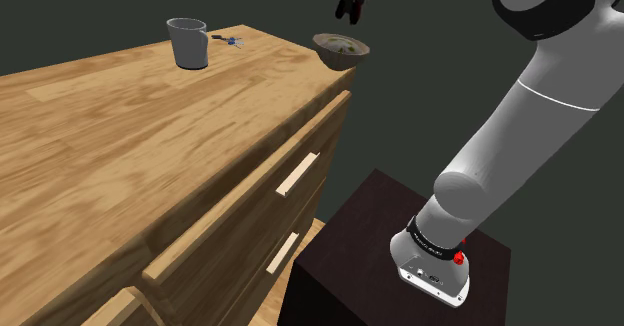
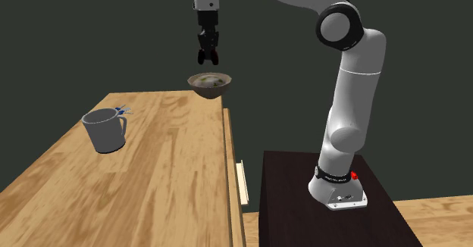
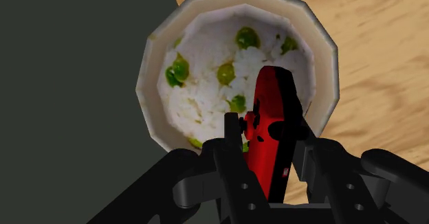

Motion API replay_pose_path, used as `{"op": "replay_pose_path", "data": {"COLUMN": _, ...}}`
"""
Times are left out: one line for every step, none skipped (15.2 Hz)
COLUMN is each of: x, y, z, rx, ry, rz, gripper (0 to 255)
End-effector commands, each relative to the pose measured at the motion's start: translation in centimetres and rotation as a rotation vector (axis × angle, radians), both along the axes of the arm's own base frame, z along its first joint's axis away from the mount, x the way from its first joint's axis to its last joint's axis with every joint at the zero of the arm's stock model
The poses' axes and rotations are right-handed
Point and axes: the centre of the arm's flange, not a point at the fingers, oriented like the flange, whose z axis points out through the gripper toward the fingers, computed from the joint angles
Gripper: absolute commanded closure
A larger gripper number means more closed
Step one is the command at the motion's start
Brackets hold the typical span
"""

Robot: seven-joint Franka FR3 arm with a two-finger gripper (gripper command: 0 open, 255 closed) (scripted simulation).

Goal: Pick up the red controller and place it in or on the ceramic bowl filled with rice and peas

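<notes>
**Desk:** What is shown in the shoulder view?

**Caption writer:** The gripper (image 1: 352,16) is seen raised above the bowl (image 1: 341,49), which is set at the far corner of the wooden worktop (image 1: 120,144). A grey mug (image 1: 188,42) is stood well apart from it, toward that view's left.

**Desk:** And the second exterior view?

**Caption writer:** The same line-up is seen. The gripper is held directly over the bowl, clear of its rim.

**Desk:** The wrist view?

**Caption writer:** The red controller (image 3: 271,113) is seen pinched between the fingers (image 3: 232,154) and hung over the rice and peas.

**Desk:** Which step is judged to be in hand?

**Caption writer:** The placing. A short descent is called for, and then the fingers are to be spread so that the red controller is left in the bowl. Care is advised, since the bowl is perched near the worktop's edge.
</notes>
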Motion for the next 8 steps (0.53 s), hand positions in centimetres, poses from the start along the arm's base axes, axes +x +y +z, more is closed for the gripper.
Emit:
{"op": "replay_pose_path", "data": {"x": 0.0, "y": -0.1, "z": -1.0, "rx": 0.000, "ry": -0.001, "rz": 0.000, "gripper": 255}}
{"op": "replay_pose_path", "data": {"x": 0.0, "y": -0.1, "z": -1.5, "rx": 0.000, "ry": -0.001, "rz": 0.000, "gripper": 255}}
{"op": "replay_pose_path", "data": {"x": 0.0, "y": -0.1, "z": -2.1, "rx": 0.000, "ry": -0.001, "rz": 0.000, "gripper": 255}}
{"op": "replay_pose_path", "data": {"x": 0.0, "y": -0.1, "z": -2.6, "rx": 0.000, "ry": -0.001, "rz": 0.000, "gripper": 255}}
{"op": "replay_pose_path", "data": {"x": 0.0, "y": -0.1, "z": -3.1, "rx": 0.000, "ry": -0.001, "rz": 0.000, "gripper": 255}}
{"op": "replay_pose_path", "data": {"x": 0.0, "y": -0.1, "z": -3.7, "rx": 0.000, "ry": -0.001, "rz": 0.000, "gripper": 255}}
{"op": "replay_pose_path", "data": {"x": 0.0, "y": -0.1, "z": -4.6, "rx": 0.000, "ry": -0.001, "rz": 0.000, "gripper": 255}}
{"op": "replay_pose_path", "data": {"x": 0.0, "y": -0.1, "z": -4.6, "rx": 0.000, "ry": -0.001, "rz": 0.000, "gripper": 255}}
